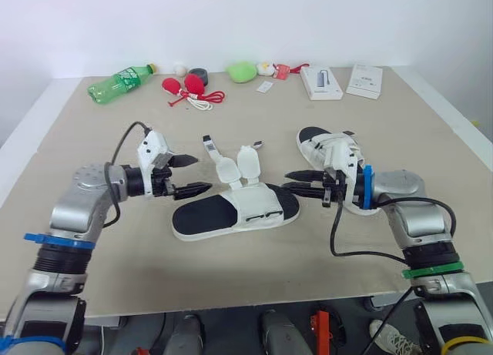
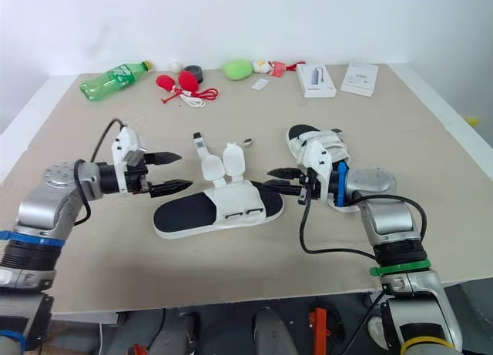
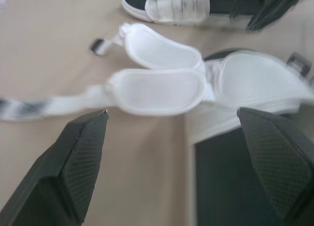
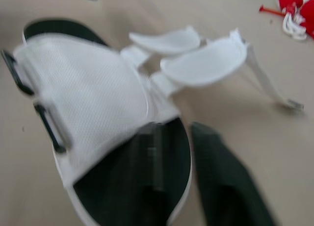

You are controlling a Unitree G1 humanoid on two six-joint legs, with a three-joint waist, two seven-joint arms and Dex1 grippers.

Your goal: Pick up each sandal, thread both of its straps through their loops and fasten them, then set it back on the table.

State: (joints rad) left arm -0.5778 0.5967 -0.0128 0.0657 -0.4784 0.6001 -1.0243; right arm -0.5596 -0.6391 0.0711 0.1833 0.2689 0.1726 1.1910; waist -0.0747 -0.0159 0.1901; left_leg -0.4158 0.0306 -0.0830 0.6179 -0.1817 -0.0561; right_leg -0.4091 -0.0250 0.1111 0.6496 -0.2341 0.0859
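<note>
Left tool (image 1: 202, 174) released, fingers spread, just beside open sandal (image 1: 235, 209). Sandal lies mid-tabletop (image 1: 115, 270), both straps unfastened, flipped up. Right tool (image 1: 286, 182) closing, at sandal's other end. Second sandal (image 1: 327, 151) behind it, strapped.

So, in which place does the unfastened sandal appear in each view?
Left eye view: unfastened sandal at centre, between left end effector and right end effector.
Right eye view: unfastened sandal, same place.
Left wrist view: unfastened sandal, beyond the open fingers.
Right wrist view: unfastened sandal, close up.
Shared landmark: its two open white flaps.
</note>
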